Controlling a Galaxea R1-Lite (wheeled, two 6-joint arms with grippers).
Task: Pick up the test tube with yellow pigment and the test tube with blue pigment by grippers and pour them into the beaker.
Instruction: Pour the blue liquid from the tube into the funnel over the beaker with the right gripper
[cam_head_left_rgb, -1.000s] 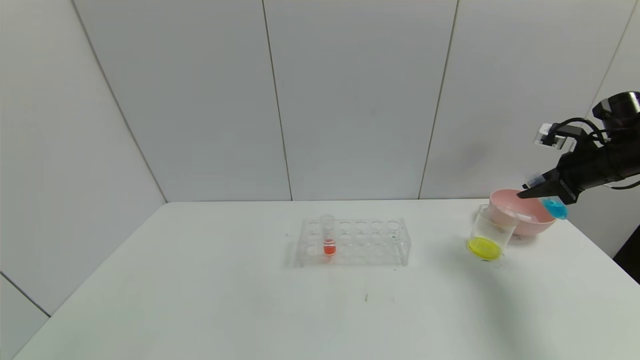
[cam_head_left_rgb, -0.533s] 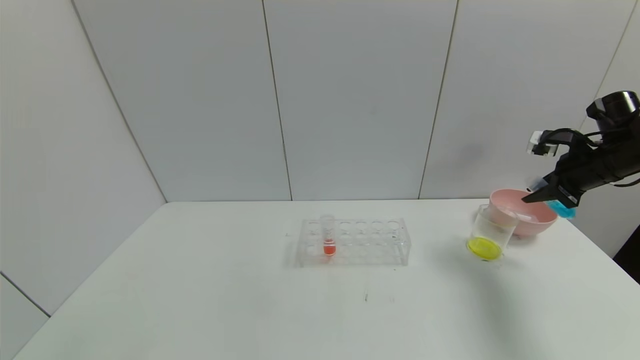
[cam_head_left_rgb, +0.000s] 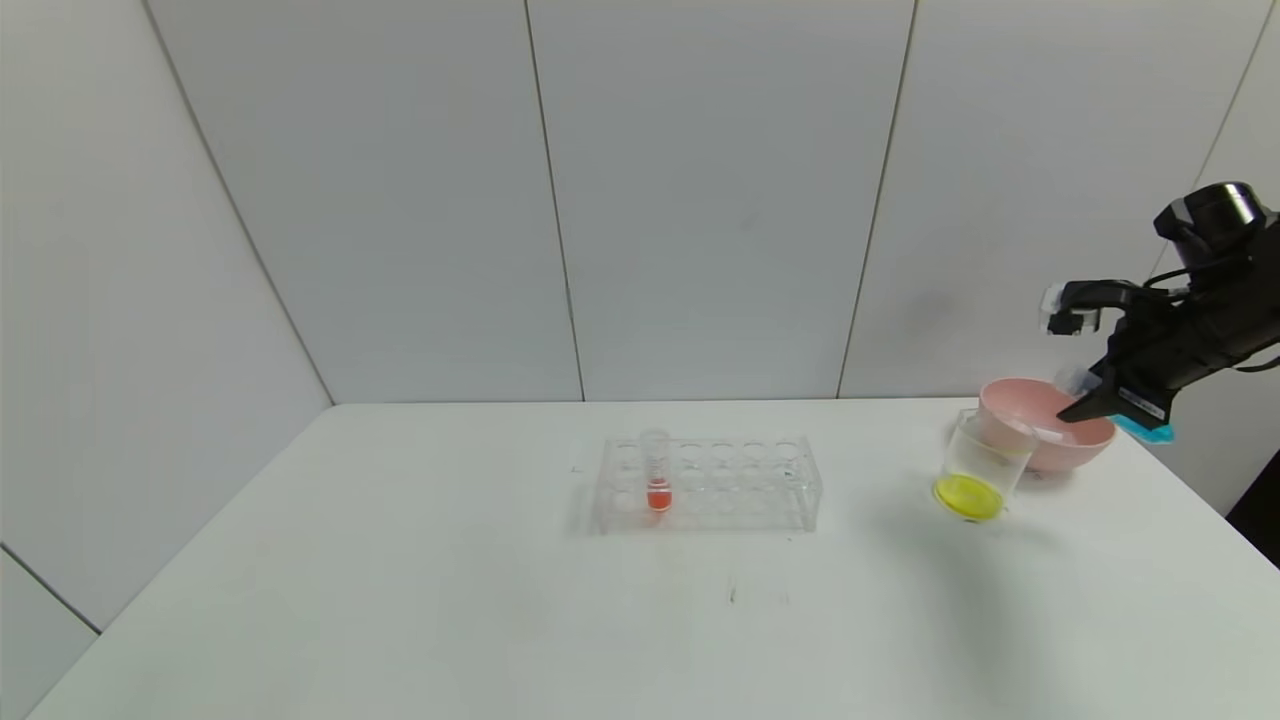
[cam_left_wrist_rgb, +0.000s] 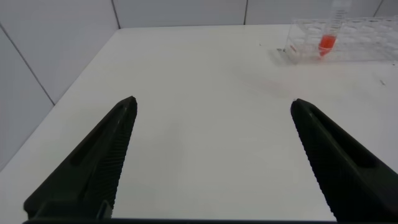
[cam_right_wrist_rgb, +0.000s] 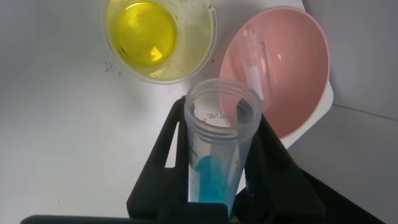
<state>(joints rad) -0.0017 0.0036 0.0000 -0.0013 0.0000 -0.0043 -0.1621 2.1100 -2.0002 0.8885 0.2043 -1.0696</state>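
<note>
White table (cam_head_left_rgb: 500, 600), rack (cam_head_left_rgb: 706, 484), pink bowl (cam_head_left_rgb: 1046, 425).

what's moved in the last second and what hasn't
The right claw, shut on the blue tube, tipped its mouth lower over the pink bowl and drew slightly right. The beaker with yellow liquid, rack, red tube and open left claw stayed put.

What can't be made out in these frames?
- Blue tube: head view shows its blue tip and clear mouth; the right hand covers the middle.
- Tube lying in the pink bowl: contents not discernible in either view.
- Left hand: out of head view; seen only in its wrist view, open over the table.
</note>
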